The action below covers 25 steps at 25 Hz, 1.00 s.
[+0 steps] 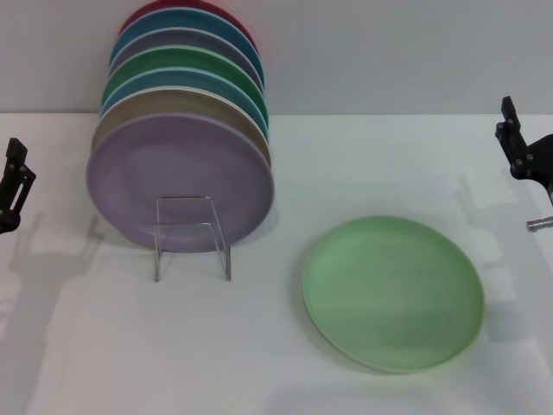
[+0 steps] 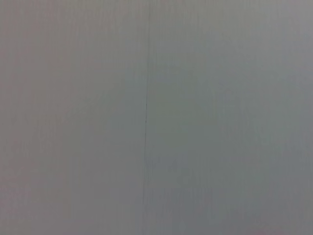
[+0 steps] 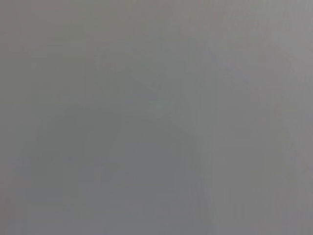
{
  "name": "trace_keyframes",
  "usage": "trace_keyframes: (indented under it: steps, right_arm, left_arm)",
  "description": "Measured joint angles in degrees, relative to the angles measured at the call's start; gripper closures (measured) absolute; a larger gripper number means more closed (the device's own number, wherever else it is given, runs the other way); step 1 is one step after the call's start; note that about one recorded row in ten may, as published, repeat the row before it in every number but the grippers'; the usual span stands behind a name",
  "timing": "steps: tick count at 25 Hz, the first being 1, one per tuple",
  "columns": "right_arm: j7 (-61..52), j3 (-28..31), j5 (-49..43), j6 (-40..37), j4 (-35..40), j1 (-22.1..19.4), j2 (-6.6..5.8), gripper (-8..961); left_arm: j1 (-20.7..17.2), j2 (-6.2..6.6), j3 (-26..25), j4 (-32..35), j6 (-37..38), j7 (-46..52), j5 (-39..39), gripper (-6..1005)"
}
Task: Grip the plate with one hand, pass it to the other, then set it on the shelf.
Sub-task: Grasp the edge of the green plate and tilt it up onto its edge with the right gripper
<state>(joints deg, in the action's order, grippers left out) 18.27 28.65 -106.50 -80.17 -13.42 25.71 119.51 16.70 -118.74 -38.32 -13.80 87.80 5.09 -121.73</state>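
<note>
The pale mint-green plate [image 1: 393, 292] lies flat on the white table, right of centre, in the head view. The wire shelf [image 1: 192, 235] stands left of centre; its small front loop sticks out in front of a row of plates standing on edge. My left gripper [image 1: 14, 183] is at the far left edge, well away from the plate. My right gripper [image 1: 518, 147] is at the far right edge, above and beyond the plate, touching nothing. Both wrist views show only a plain grey surface.
Several plates stand on edge in the shelf, with a lilac plate [image 1: 177, 177] at the front and tan, teal, darker green, blue and red ones behind. The white table [image 1: 259, 363] runs back to a grey wall.
</note>
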Motion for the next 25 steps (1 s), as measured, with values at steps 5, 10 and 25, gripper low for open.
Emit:
trace_keyframes:
  steps: [5,10,25]
  right_arm:
    - [0.6,0.0,0.0,-0.2,0.0,-0.3,0.02,255]
    - [4.8,0.0,0.1,-0.2,-1.0,-0.8,0.02,256]
    - [21.3,1.9,7.2,4.5,-11.9,-1.2,-0.42,257]
  left_arm:
    - [0.0,0.0,0.0,0.1,0.0,0.0,0.0,155]
    - [0.0,0.0,0.0,0.1,0.2,0.0,0.0,155]
    - [0.0,0.19,0.0,0.5,0.0,0.0,0.0,155]
